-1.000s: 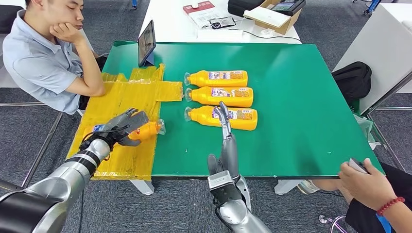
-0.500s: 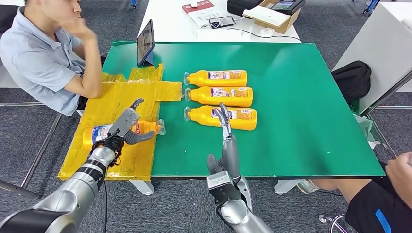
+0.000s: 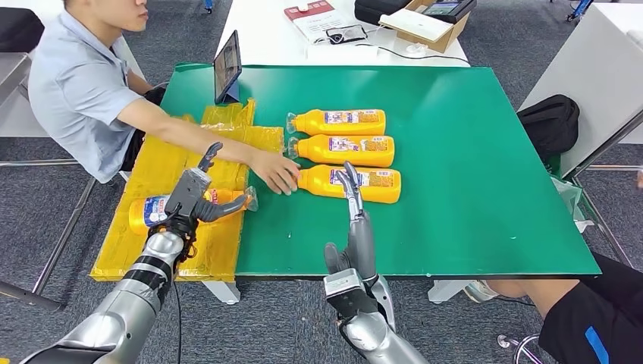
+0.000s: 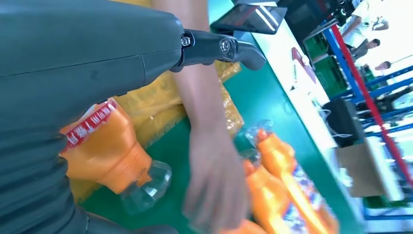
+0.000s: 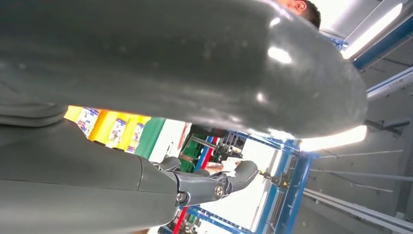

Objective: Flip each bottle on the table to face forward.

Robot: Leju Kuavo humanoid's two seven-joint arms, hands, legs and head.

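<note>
Three orange bottles lie side by side on the green table (image 3: 470, 152): far (image 3: 337, 121), middle (image 3: 341, 150), near (image 3: 379, 186). A fourth orange bottle (image 3: 148, 211) lies on the yellow taped patch (image 3: 189, 152), clear cap (image 3: 251, 198) pointing right. My left hand (image 3: 196, 196) hovers just above it with fingers spread, holding nothing. The left wrist view has this bottle (image 4: 104, 151) beneath the hand. My right hand (image 3: 350, 186) stretches its straight fingers over the near bottle without gripping it. A person's hand (image 3: 277, 174) reaches to the near bottle's neck.
A seated person (image 3: 83, 83) leans in from the table's left. A tablet (image 3: 229, 67) stands at the back left corner. A black bag (image 3: 550, 125) sits right of the table, and another person's leg (image 3: 591, 318) is at the lower right.
My left hand lifted away from the fourth bottle with fingers spread. The seated person lowered an arm and reached across to the near bottle. The hand at lower right withdrew.
</note>
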